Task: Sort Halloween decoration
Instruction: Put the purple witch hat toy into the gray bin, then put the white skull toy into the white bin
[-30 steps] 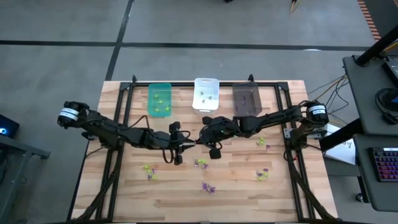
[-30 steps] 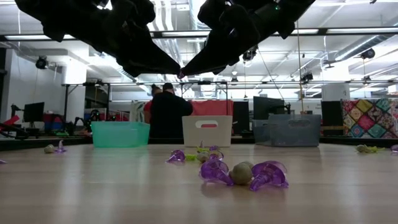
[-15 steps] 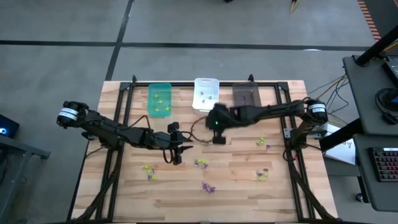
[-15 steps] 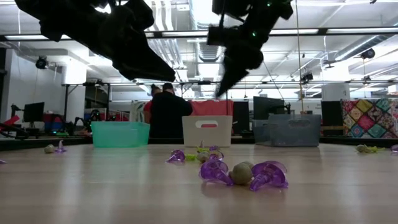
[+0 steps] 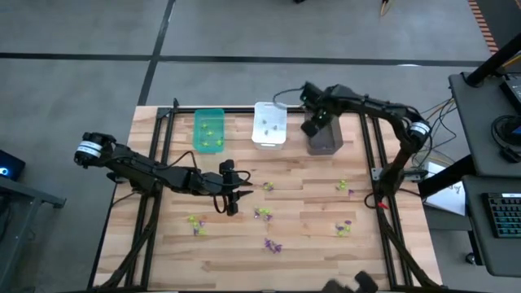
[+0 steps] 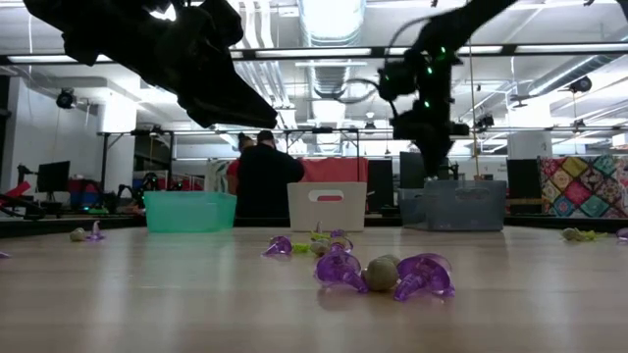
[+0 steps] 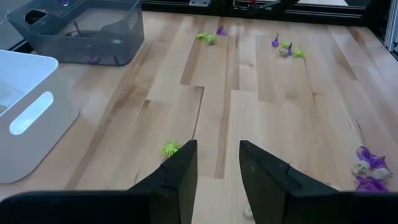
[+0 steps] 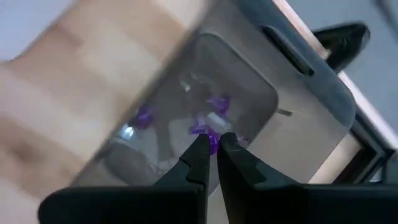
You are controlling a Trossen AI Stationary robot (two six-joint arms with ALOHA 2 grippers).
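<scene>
**Q:** Now, what are the right gripper's fingers doing?

**A:** The fingers [image 8: 200, 163] of the right gripper [image 8: 211, 144] are standing almost together, pinching a purple trinket [image 8: 211, 138] at their tips. They are hanging directly over the dark grey bin [image 8: 323, 93], inside which other purple pieces [image 8: 217, 103] are lying. Seen from overhead, the right gripper [image 5: 312, 126] is reaching over that dark grey bin [image 5: 326, 140] at the back of the table [image 5: 309, 244], with the white bin [image 5: 269, 124] just beside it and the green bin [image 5: 208, 130] beyond.

**Q:** And the left gripper?

**A:** The left gripper [image 7: 216, 163] is holding its fingers [image 7: 180, 171] a narrow gap apart, gripping nothing, above bare wood. A yellow-green trinket [image 7: 170, 148] is lying just beside one fingertip. From overhead, the left gripper [image 5: 236, 199] is hovering near the middle of the table.

**Q:** Where is the remaining Halloween decoration lying?

**A:** Loose pieces are lying scattered on the front half of the table: a yellow-green cluster [image 5: 194, 221] toward the left, purple pieces [image 5: 272, 245] near the front centre, and a mixed group [image 5: 343, 229] toward the right. At table height, a purple pair with a greyish ball [image 6: 383, 274] is sitting nearest the camera.

**Q:** Is anyone showing beyond the table?

**A:** A person in dark clothing [image 6: 263, 181] is standing behind the bins.
</scene>
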